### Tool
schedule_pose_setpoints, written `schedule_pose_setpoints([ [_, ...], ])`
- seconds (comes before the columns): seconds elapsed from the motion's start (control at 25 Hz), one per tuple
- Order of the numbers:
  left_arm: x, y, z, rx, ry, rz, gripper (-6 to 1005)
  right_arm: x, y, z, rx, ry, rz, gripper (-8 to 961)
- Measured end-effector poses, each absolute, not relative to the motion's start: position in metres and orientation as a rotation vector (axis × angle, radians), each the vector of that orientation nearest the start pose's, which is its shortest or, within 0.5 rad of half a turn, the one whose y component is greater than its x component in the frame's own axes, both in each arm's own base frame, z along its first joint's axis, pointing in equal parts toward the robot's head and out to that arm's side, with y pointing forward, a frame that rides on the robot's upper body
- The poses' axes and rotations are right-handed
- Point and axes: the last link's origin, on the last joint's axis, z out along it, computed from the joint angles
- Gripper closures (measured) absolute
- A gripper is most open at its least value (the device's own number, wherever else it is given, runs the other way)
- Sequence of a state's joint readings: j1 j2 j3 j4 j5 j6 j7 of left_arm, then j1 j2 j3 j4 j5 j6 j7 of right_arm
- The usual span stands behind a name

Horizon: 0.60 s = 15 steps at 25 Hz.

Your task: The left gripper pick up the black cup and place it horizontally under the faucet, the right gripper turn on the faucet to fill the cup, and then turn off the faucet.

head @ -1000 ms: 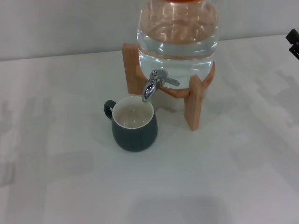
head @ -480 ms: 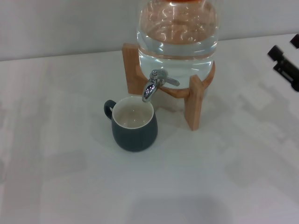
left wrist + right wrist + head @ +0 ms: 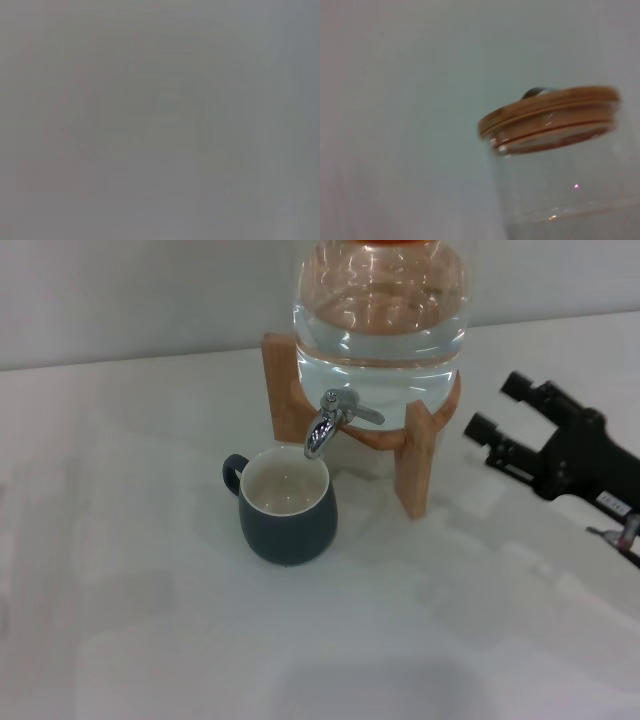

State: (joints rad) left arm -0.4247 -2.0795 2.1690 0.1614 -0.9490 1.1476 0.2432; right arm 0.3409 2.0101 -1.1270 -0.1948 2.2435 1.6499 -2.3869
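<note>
Right hand (image 3: 500, 408) fingers apart, near faucet (image 3: 330, 423); small white label (image 3: 610, 502) seemingly illegible. Left hand unseen.

The place looks like a lab or test bench staged as a kitchen corner. A bare white table (image 3: 150, 640) runs back to a plain pale wall (image 3: 140, 300), with no household clutter around. On it stand only a glass jar (image 3: 380, 310) of water on a wooden stand (image 3: 415, 465), with a chrome faucet (image 3: 330, 425), and a cup (image 3: 287, 508). A black robot gripper (image 3: 495, 410) reaches in from the right.
</note>
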Motion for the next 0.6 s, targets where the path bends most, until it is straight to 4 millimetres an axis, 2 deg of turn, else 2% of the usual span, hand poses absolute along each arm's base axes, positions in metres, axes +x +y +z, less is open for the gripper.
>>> schedule_pose_setpoints([
  [0.32, -0.353, 0.326, 0.008, -1.458, -0.362, -0.371, 114, 0.281, 0.278, 0.001, -2.177, 0.429, 1.284, 113],
  [0.6, -0.352, 0.327, 0.006, -1.468, -0.367, -0.372, 114, 0.265, 0.291, -0.011, -2.247, 0.426, 1.298, 113],
])
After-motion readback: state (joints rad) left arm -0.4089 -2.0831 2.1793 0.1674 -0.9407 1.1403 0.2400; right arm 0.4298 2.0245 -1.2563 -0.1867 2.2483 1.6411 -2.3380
